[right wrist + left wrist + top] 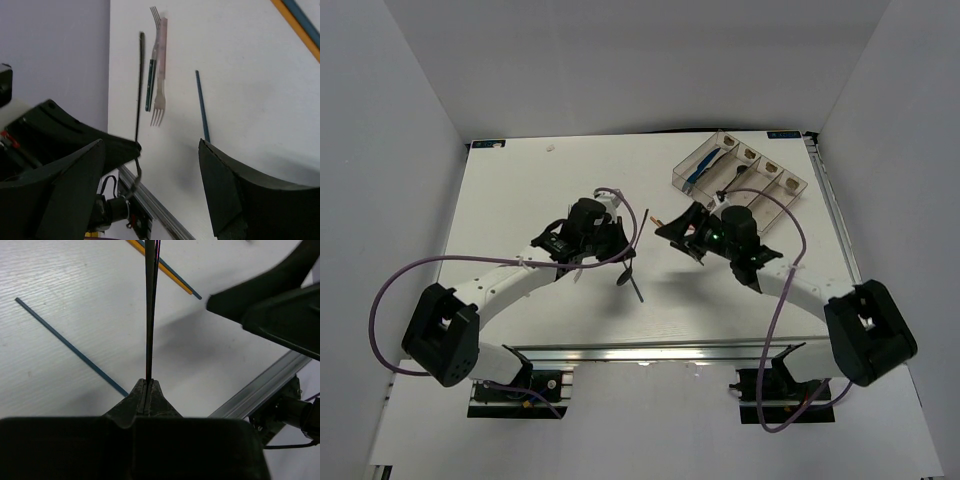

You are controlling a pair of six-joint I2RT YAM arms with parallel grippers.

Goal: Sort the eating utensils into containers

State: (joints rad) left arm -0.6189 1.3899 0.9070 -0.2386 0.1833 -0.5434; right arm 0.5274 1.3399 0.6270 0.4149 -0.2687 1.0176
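Observation:
My left gripper (623, 240) (147, 383) is shut on a thin dark spoon (150, 310) that points away from it, above the table. My right gripper (682, 232) (151, 150) is open and empty, just right of the left one. A grey-blue chopstick (70, 347) (201, 105) and an orange chopstick (162, 269) (295, 27) lie on the table. Forks (158, 100) and a teal handle lie together, seen dark in the top view (631, 281). The clear containers (790, 190) stand at the back right, with a blue-handled knife (703, 170) in the leftmost bin.
White walls close in the table on the left, back and right. A metal rail (650, 352) runs along the near edge between the arm bases. Purple cables loop from both arms.

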